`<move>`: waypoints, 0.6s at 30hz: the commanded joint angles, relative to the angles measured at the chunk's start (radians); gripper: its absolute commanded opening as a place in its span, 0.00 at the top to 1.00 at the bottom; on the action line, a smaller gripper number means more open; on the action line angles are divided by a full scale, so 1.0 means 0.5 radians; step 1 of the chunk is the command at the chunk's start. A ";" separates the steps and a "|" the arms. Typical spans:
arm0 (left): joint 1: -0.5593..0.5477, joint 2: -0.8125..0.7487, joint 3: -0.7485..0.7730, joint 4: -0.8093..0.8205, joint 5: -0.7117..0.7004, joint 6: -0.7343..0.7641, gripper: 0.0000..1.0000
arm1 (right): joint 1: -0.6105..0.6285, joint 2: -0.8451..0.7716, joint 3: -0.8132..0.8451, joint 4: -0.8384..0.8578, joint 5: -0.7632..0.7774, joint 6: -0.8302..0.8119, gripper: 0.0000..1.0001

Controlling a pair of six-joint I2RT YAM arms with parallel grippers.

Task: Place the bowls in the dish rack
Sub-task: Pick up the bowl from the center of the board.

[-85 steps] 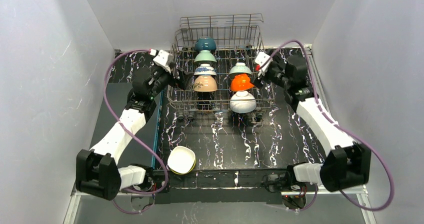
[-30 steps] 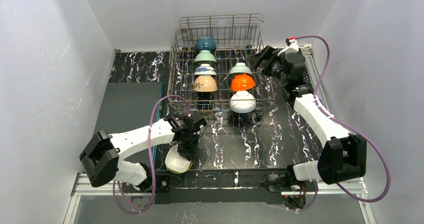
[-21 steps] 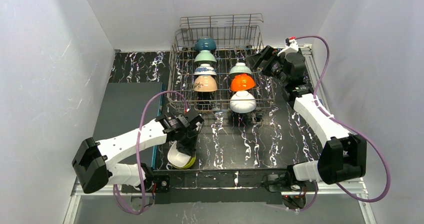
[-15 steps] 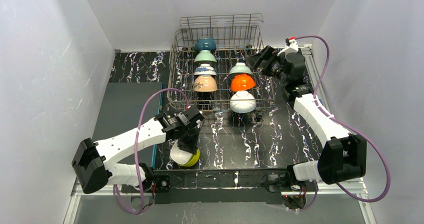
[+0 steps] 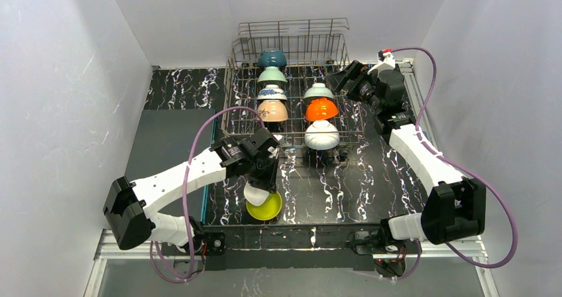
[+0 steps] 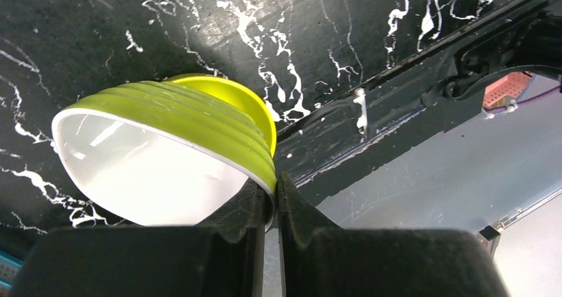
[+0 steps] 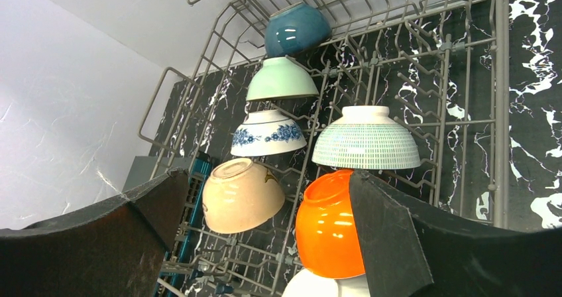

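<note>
My left gripper is shut on the rim of a ribbed yellow-green bowl with a white inside, held tilted just above the table. A second yellow-green bowl lies beneath and beside it near the front edge. The dish rack stands at the back. Several bowls rest upside down in it: teal, mint, blue-patterned, tan, green-patterned white, orange, white. My right gripper hangs open and empty by the rack's right side.
A grey mat with a blue strip along its right edge covers the table's left part. The metal front rail runs just in front of the yellow-green bowls. White walls close in on three sides.
My left gripper closed on the bowl's rim, lifted it and carried it right and toward the rack. The second yellow-green bowl now shows on the table. The right gripper has turned almost in place.
</note>
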 commanded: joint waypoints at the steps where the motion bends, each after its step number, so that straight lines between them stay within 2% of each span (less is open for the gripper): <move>1: 0.008 -0.027 0.135 0.076 0.123 0.113 1.00 | -0.003 -0.004 0.029 0.086 -0.058 -0.035 0.01; 5: 0.114 -0.095 0.180 0.331 0.459 0.123 1.00 | -0.003 -0.007 0.019 0.155 -0.165 -0.057 0.01; 11: 0.441 -0.048 0.264 0.900 1.090 -0.101 1.00 | -0.004 -0.019 0.027 0.185 -0.243 -0.051 0.01; 18: 0.774 0.099 0.577 1.175 1.244 -0.264 1.00 | 0.001 0.003 0.106 0.127 -0.400 -0.120 0.01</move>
